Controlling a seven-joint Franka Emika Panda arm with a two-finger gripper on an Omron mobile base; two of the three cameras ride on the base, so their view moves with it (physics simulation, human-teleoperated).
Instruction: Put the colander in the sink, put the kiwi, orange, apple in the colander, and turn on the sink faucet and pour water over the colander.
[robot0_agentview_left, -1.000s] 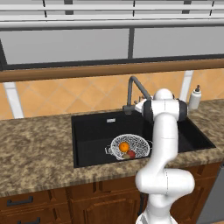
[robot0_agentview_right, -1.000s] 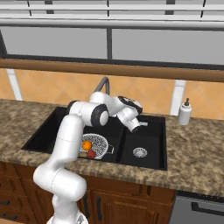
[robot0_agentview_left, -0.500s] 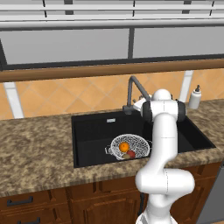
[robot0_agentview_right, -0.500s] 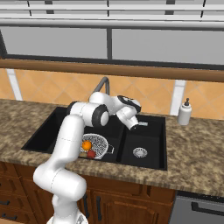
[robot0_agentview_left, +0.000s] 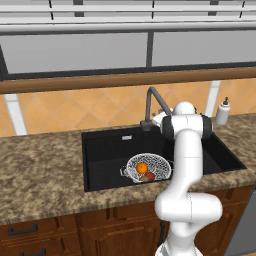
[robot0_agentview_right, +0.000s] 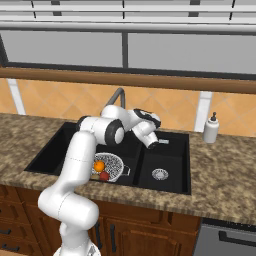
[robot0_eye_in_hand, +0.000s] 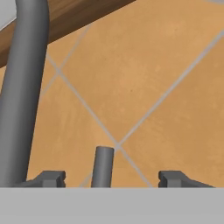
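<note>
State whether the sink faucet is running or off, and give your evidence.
Off. No stream falls from the sink faucet spout toward the colander; the fingers flank its lever, apart.

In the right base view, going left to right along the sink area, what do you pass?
Orange → apple → hand → steel drain → white soap bottle. The first two sit in the colander.

colander (robot0_agentview_right: 112, 165) with orange (robot0_agentview_right: 99, 165) and apple (robot0_agentview_right: 104, 176) in sink (robot0_agentview_right: 175, 172).
</note>
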